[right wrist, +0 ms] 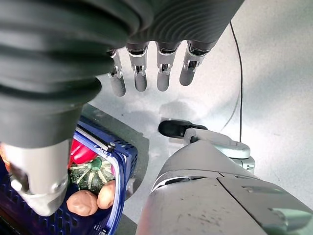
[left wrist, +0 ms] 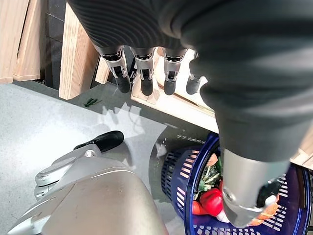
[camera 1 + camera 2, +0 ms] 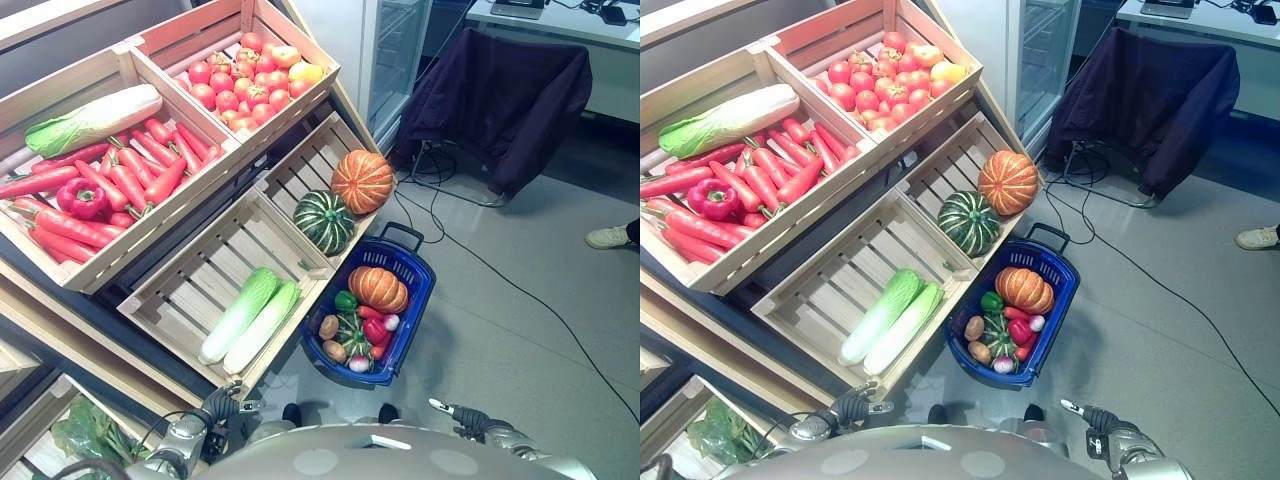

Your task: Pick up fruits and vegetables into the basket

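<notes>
Fingers (image 2: pixel 142 73) of the left hand (image 3: pixel 222 404) hang straight and relaxed, holding nothing; the right hand (image 3: pixel 1092 415) likewise has its fingers (image 1: pixel 164 71) extended and empty, above bare grey floor (image 3: pixel 520 330). Ahead of both hands and between them stands the blue basket (image 3: pixel 412 290) on the floor, already holding an orange pumpkin (image 3: pixel 378 288), a green pepper (image 3: pixel 345 300), a red pepper (image 3: pixel 375 330), potatoes (image 1: pixel 90 199) and a small striped green squash (image 1: pixel 93 174). Just beyond the left fingers is a wooden crate (image 3: pixel 180 290) with two pale green cabbages (image 3: pixel 250 318); farther off, a green pumpkin (image 3: pixel 323 221) and another orange one (image 3: pixel 362 181) sit in the next crate (image 3: pixel 300 172).
</notes>
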Tool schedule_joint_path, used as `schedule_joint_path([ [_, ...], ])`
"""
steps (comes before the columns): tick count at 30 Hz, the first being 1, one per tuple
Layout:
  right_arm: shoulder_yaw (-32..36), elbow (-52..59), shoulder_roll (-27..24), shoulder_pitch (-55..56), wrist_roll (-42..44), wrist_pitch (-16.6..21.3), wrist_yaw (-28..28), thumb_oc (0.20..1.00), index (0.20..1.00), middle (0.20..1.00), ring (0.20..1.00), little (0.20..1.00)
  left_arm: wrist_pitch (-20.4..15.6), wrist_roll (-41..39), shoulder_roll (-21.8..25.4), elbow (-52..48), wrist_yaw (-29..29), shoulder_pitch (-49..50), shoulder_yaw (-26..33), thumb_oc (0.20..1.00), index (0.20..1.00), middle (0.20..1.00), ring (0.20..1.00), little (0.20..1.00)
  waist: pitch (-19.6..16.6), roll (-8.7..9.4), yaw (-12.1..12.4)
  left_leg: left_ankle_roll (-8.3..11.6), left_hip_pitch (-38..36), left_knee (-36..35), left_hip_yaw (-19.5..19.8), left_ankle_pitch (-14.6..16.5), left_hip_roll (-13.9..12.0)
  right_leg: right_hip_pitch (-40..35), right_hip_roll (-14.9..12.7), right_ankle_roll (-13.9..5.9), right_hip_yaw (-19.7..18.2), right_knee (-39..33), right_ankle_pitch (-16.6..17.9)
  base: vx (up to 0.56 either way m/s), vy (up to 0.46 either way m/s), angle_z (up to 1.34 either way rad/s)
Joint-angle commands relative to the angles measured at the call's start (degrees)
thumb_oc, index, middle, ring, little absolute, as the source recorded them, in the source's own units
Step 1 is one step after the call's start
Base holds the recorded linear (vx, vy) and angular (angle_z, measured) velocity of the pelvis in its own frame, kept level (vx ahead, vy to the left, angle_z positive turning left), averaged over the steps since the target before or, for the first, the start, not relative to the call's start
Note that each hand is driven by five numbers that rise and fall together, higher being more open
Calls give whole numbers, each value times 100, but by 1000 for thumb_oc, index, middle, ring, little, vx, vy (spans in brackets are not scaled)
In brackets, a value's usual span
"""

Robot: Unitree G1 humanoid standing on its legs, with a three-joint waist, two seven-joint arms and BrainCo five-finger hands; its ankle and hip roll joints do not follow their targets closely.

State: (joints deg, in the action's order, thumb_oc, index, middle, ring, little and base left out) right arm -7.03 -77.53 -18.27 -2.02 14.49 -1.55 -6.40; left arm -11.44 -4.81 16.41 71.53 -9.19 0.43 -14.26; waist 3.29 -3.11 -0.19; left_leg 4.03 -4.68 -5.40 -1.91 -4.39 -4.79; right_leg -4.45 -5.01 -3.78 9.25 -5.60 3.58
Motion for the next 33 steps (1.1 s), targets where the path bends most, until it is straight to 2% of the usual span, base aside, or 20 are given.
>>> schedule_joint_path([
  [1,-64,-306,133,-378,35,15,70,1000,1000,1000,1000,1000,-211,16,92,319,21,-499,-46,1000,1000,1000,1000,1000,157,339,19,-45,-178,40,-65,646,112,-217,-304,-427,60,60,-289,0,0,0],
  [33,-39,-318,62,-376,54,-15,22,1000,1000,1000,1000,1000,-172,-307,129,324,-15,-488,114,1000,1000,1000,1000,1000,164,344,30,-46,-187,40,-7,652,114,-256,-271,-398,45,60,-325,5,0,0],
])
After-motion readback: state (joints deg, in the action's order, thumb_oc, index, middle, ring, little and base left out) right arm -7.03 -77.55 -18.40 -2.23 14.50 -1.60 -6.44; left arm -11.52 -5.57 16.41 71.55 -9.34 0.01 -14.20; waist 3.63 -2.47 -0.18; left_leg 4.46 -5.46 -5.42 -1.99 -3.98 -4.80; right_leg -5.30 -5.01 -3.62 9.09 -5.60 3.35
